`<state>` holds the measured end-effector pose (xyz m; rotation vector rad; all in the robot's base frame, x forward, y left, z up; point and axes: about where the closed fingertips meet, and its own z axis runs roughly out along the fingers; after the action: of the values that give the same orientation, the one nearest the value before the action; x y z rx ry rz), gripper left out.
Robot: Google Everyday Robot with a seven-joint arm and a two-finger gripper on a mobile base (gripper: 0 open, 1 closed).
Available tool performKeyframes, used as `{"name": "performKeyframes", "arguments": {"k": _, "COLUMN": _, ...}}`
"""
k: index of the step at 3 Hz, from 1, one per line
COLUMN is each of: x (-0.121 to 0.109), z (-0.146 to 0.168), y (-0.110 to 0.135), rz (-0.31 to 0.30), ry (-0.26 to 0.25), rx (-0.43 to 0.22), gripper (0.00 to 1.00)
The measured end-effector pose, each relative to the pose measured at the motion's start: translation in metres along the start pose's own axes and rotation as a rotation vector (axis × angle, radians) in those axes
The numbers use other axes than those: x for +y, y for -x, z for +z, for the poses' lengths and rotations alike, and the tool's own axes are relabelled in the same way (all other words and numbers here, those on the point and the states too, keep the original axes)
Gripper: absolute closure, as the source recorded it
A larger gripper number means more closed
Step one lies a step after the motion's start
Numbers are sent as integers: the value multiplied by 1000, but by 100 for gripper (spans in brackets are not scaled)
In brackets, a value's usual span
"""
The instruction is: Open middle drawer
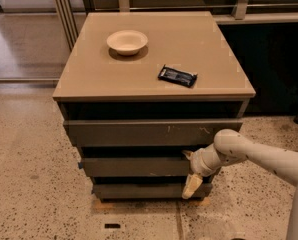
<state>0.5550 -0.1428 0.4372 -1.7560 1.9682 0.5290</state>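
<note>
The middle drawer (pixel 134 167) is the plain dark front between the wide scratched top front (pixel 149 132) and the small bottom front (pixel 139 190). My gripper (pixel 190 171) is at the right end of the middle drawer front, on a white arm (pixel 259 156) coming in from the right. It is open. One pale finger (pixel 188 155) sits at the drawer's top edge. The other finger (pixel 191 186) hangs down over its lower edge, onto the bottom front. The middle drawer front stands a little behind the top front.
On the beige cabinet top (pixel 89 79) stand a pale bowl (pixel 127 41) and a dark wrapped bar (pixel 177 76). The speckled floor (pixel 29 184) lies around the cabinet. A dark counter base (pixel 274 64) stands at the right, and a glass partition (pixel 24 29) stands at the left.
</note>
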Motion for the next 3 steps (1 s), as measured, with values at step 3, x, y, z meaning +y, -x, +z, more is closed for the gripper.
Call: {"name": "performKeyframes", "arguments": {"k": 3, "x": 15, "z": 8, "y": 2, "rz": 32, "ry": 95, "rx": -21, "gripper": 0}}
